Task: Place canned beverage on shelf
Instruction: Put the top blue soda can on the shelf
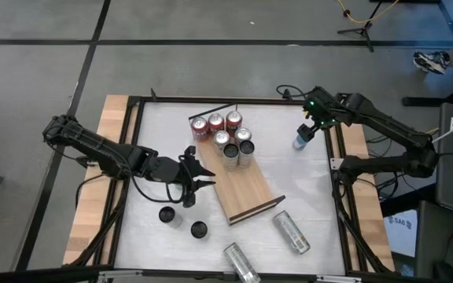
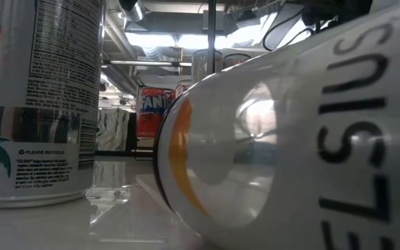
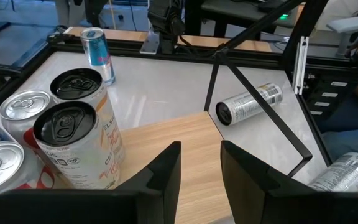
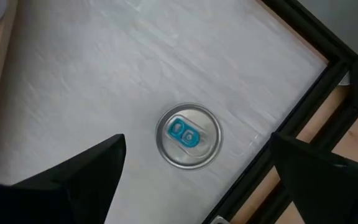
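White tabletop with black frame (image 1: 313, 177), grey concrete floor around. Long light-brown wooden shelf (image 1: 241, 189) mid-table, cans at far end. Right gripper (image 4: 197, 165) jaws wide above upright blue-top aluminium can (image 1: 301, 138). Left gripper (image 3: 200, 163) narrowly open, empty, beside shelf.

You had the long light-brown wooden shelf (image 1: 238, 182) lying diagonally mid-table, a cluster of seven upright cans (image 1: 225, 134) on its far end. Two dark-topped upright cans (image 1: 183, 222) stood left of its near end, one silver can (image 1: 267, 245) lay right of it, another in front of it, and a blue-topped slim can (image 1: 300, 139) stood apart near the table's right edge
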Robot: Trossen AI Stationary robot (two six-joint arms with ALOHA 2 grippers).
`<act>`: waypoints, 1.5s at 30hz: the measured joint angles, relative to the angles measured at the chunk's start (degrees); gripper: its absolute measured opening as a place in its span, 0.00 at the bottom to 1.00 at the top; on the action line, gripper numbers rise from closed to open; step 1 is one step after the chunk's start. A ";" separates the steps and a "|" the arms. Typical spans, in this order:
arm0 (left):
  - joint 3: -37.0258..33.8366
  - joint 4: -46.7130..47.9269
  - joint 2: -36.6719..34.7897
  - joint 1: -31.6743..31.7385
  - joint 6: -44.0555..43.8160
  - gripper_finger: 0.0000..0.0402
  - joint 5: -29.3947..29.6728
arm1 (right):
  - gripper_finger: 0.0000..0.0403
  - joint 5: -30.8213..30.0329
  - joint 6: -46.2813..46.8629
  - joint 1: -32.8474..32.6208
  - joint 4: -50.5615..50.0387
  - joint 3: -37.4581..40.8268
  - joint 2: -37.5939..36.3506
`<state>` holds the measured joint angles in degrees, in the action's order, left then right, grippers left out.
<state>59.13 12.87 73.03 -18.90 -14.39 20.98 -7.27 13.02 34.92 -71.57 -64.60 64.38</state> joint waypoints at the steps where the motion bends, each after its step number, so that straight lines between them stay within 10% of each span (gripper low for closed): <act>1: -0.02 -0.01 0.00 0.00 0.00 0.26 0.00 | 0.97 -0.01 0.00 0.00 0.00 0.00 -0.02; 45: -0.04 0.01 0.02 0.01 0.00 0.26 0.00 | 0.92 1.77 -0.02 0.00 13.07 14.78 0.00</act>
<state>59.09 12.88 73.06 -18.88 -14.39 20.98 -5.50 12.99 34.92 -58.50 -49.82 64.38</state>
